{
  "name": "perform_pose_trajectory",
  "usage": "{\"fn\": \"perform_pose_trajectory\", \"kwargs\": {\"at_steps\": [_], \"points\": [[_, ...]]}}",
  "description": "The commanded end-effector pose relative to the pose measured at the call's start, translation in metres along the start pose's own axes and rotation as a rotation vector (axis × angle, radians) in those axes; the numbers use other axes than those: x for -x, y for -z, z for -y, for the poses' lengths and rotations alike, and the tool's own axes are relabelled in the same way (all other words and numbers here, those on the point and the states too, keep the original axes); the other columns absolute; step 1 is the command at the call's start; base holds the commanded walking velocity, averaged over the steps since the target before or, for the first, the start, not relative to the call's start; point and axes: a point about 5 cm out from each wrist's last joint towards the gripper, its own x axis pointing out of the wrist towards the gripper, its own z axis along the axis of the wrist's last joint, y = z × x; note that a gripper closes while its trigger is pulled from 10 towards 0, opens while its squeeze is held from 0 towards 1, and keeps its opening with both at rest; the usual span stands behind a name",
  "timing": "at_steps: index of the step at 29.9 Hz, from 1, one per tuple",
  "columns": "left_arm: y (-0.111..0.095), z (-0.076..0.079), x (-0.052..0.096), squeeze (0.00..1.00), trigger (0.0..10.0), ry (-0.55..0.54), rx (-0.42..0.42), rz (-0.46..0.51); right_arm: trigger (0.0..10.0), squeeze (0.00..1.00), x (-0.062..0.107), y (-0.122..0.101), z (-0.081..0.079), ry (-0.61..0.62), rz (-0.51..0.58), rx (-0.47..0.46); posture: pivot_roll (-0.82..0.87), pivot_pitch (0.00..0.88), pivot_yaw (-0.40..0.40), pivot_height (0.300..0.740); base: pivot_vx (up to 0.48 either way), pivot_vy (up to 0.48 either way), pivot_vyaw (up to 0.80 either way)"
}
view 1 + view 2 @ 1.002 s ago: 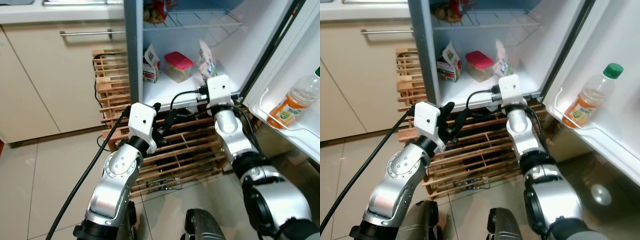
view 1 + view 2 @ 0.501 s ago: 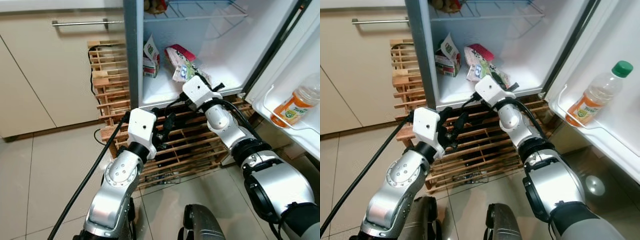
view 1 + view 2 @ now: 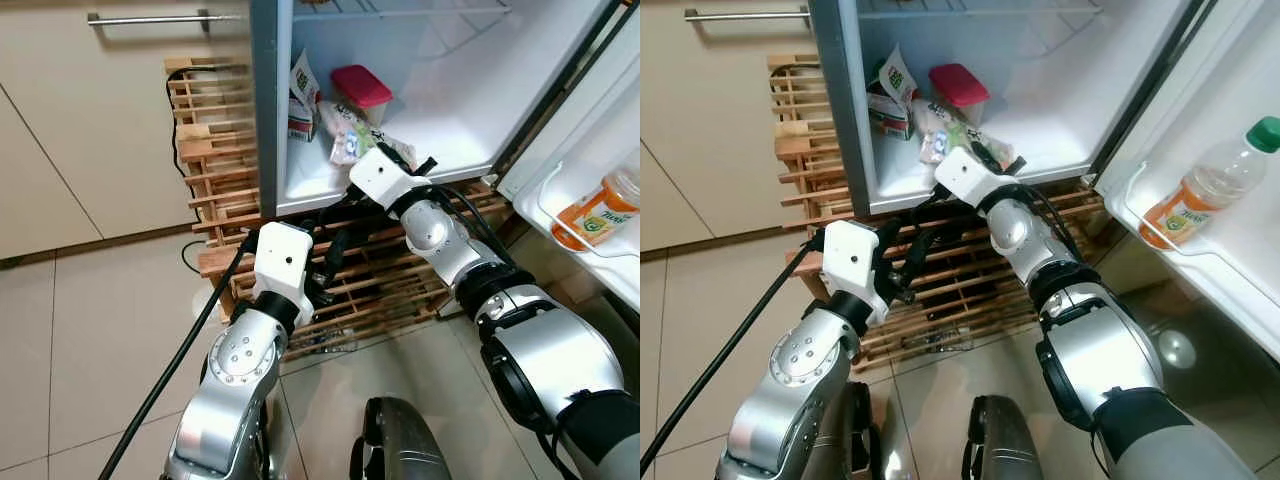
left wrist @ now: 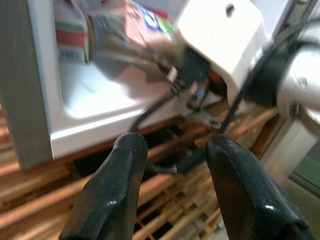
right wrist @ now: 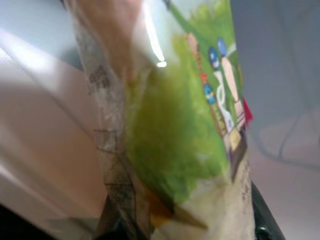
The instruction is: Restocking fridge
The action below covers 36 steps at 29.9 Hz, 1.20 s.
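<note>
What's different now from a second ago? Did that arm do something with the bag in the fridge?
The right pincer has tipped the snack bag over just above the fridge floor, still gripping it. Carton, red-lidded tub, door bottle and left pincer unchanged.

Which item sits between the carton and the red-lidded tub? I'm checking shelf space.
The snack bag lies just in front of that gap, held by the right end effector; carton left, tub right, in the eye views.

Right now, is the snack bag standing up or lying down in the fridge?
Neither. The snack bag is held tipped above the fridge floor, its end at the right gripper.
</note>
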Motion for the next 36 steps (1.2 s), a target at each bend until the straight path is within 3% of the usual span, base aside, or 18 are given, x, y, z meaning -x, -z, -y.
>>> {"fn": "perform_pose_trajectory", "kwargs": {"at_steps": [1,3,5,6,8,9,13,14,15,16,17,18,20,23,25,26,28,36], "points": [[-0.002,0.006,0.003,0.0,10.0,0.006,-0.003,-0.002,0.0,0.0,0.002,0.009,0.0,-0.03,-0.035,0.103,0.09,0.239,-0.108,0.652,0.0,0.0,0.0],[-0.001,0.006,0.004,0.0,10.0,0.004,0.0,-0.007,0.0,0.0,0.002,0.01,0.001,-0.038,-0.04,0.176,0.09,0.242,-0.109,0.652,0.0,0.0,0.0],[-0.001,0.007,0.005,0.0,10.0,0.001,0.004,-0.013,0.0,0.0,0.002,0.01,0.0,-0.064,-0.027,0.322,0.09,0.249,-0.112,0.652,0.0,0.0,0.0],[-0.001,0.007,0.005,0.0,10.0,0.001,0.004,-0.013,0.0,0.0,0.002,0.01,0.0,-0.064,-0.027,0.322,0.09,0.249,-0.112,0.652,0.0,0.0,0.0],[0.0,0.008,0.006,0.0,10.0,0.0,0.007,-0.018,0.0,0.0,0.002,0.009,-0.004,-0.097,0.007,0.473,0.09,0.254,-0.115,0.652,0.0,0.0,0.0],[0.0,0.008,0.006,0.0,10.0,0.0,0.007,-0.018,0.0,0.0,0.002,0.009,-0.004,-0.097,0.007,0.473,0.09,0.254,-0.115,0.652,0.0,0.0,0.0],[0.0,0.009,0.006,0.0,10.0,-0.004,0.008,-0.024,0.0,0.0,0.003,0.012,-0.004,-0.112,0.043,0.655,0.09,0.26,-0.122,0.652,0.0,0.0,0.0],[0.0,0.009,0.006,0.0,10.0,-0.004,0.008,-0.024,0.0,0.0,0.003,0.012,-0.004,-0.112,0.043,0.655,0.09,0.26,-0.122,0.652,0.0,0.0,0.0],[0.001,0.009,0.006,0.0,10.0,-0.008,0.009,-0.027,5.2,0.0,0.003,0.012,-0.002,-0.098,0.047,0.68,0.09,0.258,-0.124,0.652,0.0,0.0,0.0],[0.001,0.009,0.007,0.0,10.0,-0.009,0.011,-0.029,10.0,0.24,0.003,0.012,-0.001,-0.083,0.051,0.672,0.09,0.258,-0.124,0.652,0.0,0.0,0.0],[0.001,0.009,0.007,0.0,10.0,-0.01,0.011,-0.03,10.0,0.24,0.003,0.012,0.0,-0.074,0.054,0.667,0.09,0.258,-0.124,0.652,0.0,0.0,0.0],[0.002,0.009,0.007,0.0,10.0,-0.011,0.012,-0.031,10.0,1.0,0.003,0.012,0.003,-0.059,0.04,0.612,0.09,0.254,-0.125,0.652,0.0,0.0,0.0],[0.002,0.01,0.007,0.0,10.0,-0.011,0.012,-0.032,10.0,1.0,0.003,0.013,0.007,-0.033,0.012,0.508,0.09,0.252,-0.124,0.652,0.0,0.0,0.0],[0.002,0.01,0.006,0.0,10.0,-0.011,0.011,-0.03,10.0,1.0,0.002,0.014,0.016,0.013,-0.003,0.468,0.09,0.244,-0.124,0.652,0.0,0.0,0.0],[0.001,0.01,0.005,0.0,10.0,-0.011,0.01,-0.028,10.0,1.0,0.002,0.014,0.02,0.04,0.007,0.507,0.09,0.241,-0.124,0.652,0.0,0.0,0.0],[0.001,0.009,0.005,0.0,10.0,-0.013,0.009,-0.026,10.0,1.0,0.001,0.011,0.027,0.089,0.042,0.589,0.09,0.238,-0.125,0.652,0.0,0.0,0.0],[0.001,0.009,0.005,0.0,10.0,-0.014,0.009,-0.026,10.0,1.0,0.0,0.007,0.035,0.15,0.077,0.657,0.08,0.236,-0.126,0.652,0.0,0.0,0.0],[0.002,0.01,0.003,0.0,10.0,-0.018,0.01,-0.024,10.0,1.0,0.0,0.013,0.062,0.237,0.029,0.789,0.08,0.232,-0.13,0.652,0.0,0.0,0.0]]}}
